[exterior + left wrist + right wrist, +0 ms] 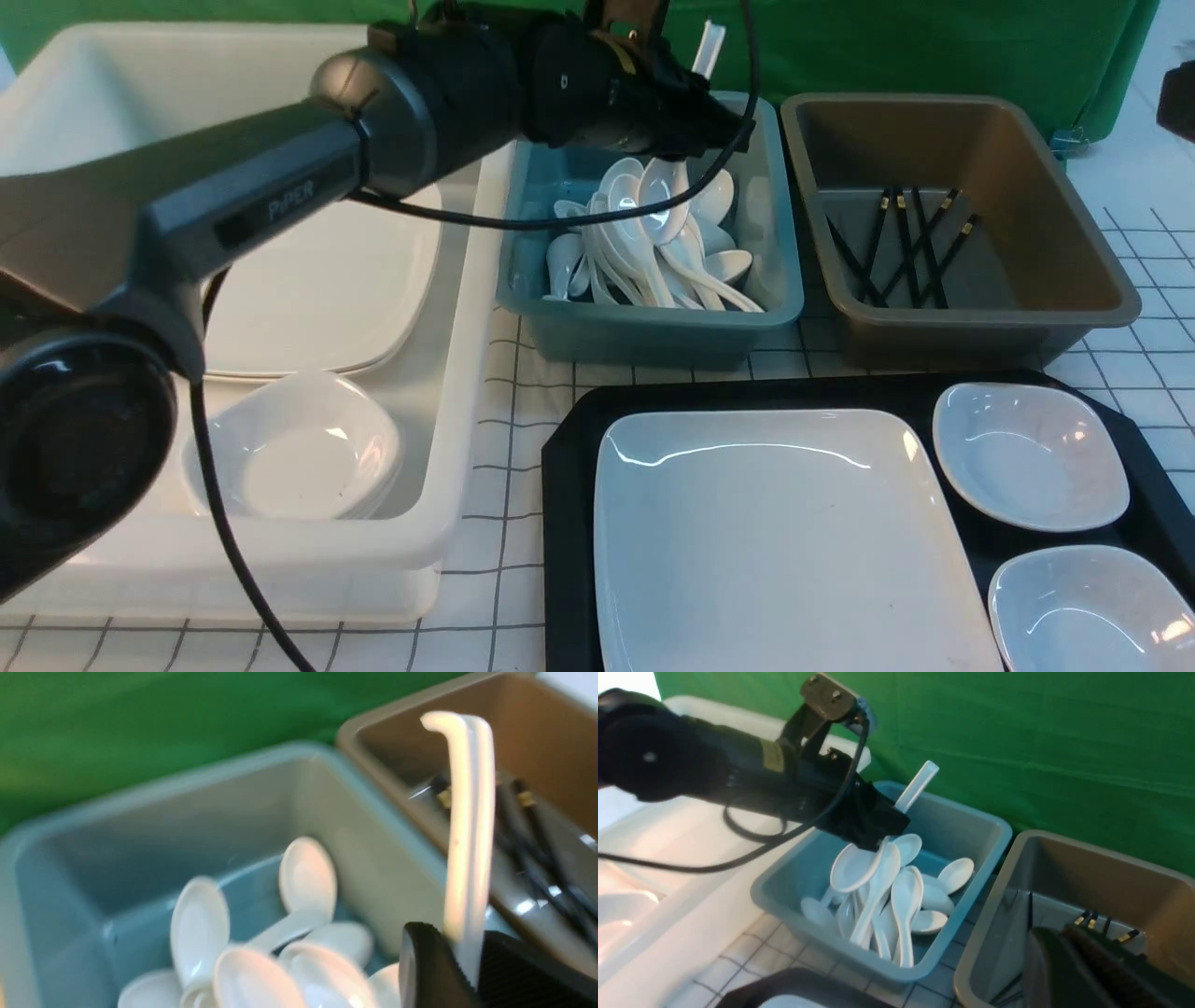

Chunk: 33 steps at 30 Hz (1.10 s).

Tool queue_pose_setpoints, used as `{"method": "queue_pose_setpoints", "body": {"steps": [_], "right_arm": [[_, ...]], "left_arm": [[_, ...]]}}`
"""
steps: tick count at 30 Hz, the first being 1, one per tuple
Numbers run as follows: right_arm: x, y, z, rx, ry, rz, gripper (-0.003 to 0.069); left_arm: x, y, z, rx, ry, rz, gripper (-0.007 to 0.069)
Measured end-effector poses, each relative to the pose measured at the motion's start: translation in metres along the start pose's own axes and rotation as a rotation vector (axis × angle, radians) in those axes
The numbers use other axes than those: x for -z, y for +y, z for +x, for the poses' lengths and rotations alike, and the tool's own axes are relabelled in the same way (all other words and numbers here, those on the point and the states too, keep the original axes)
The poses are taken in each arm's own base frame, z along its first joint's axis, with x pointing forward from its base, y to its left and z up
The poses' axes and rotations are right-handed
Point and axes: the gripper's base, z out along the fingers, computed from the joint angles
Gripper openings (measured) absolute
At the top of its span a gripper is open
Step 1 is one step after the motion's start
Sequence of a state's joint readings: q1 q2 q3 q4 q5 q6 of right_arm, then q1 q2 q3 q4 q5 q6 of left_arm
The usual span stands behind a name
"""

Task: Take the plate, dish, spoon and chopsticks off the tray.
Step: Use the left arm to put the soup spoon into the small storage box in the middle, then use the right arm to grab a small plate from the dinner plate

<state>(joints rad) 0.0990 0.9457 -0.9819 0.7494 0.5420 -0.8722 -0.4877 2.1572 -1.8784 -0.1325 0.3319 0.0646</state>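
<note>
My left gripper (695,121) (460,947) (878,821) hangs over the teal tub (653,331), shut on the handle of a white spoon (659,201) (467,835) (853,868). The spoon's bowl points down toward the pile of spoons and its handle sticks up. On the black tray (569,485) lie the large square plate (775,541) and two small dishes (1027,457) (1092,607). Black chopsticks (901,247) lie in the brown tub (980,327). My right gripper (1052,933) is shut and empty off to the right of that tub.
A big white tub (457,448) at the left holds stacked plates and small dishes. The teal and brown tubs stand side by side behind the tray. A green cloth hangs behind them. The left arm's cable loops over the teal tub.
</note>
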Motion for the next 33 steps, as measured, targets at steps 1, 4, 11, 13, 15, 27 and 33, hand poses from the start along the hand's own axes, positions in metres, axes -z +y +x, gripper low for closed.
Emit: {"method": "queue_pose_setpoints", "body": {"steps": [1, 4, 11, 13, 15, 27, 33], "right_arm": [[0.0, 0.001, 0.001, 0.008, 0.008, -0.011, 0.0041], [0.0, 0.003, 0.002, 0.016, 0.027, -0.034, 0.0041], [0.001, 0.009, 0.008, -0.015, 0.084, -0.097, 0.0041], [0.002, 0.01, 0.013, -0.055, 0.147, -0.108, 0.0041], [0.002, 0.007, 0.02, -0.062, 0.227, -0.073, 0.0041], [-0.029, 0.018, 0.086, -0.138, 0.848, -0.16, 0.0172], [-0.042, 0.039, 0.146, 0.009, 1.027, -0.128, 0.0463]], "left_arm": [[-0.007, 0.006, 0.007, 0.025, 0.021, -0.009, 0.0226], [-0.011, 0.013, 0.016, 0.059, 0.078, -0.022, 0.0367], [0.017, 0.01, 0.005, 0.075, 0.179, -0.012, 0.0514], [0.05, 0.001, -0.01, 0.104, 0.242, 0.027, 0.044], [0.075, -0.011, -0.018, 0.051, 0.294, 0.074, 0.0305], [0.143, -0.103, 0.017, -0.301, 0.63, 0.295, -0.0003], [0.17, -0.136, 0.051, -0.389, 0.63, 0.371, -0.0003]]}}
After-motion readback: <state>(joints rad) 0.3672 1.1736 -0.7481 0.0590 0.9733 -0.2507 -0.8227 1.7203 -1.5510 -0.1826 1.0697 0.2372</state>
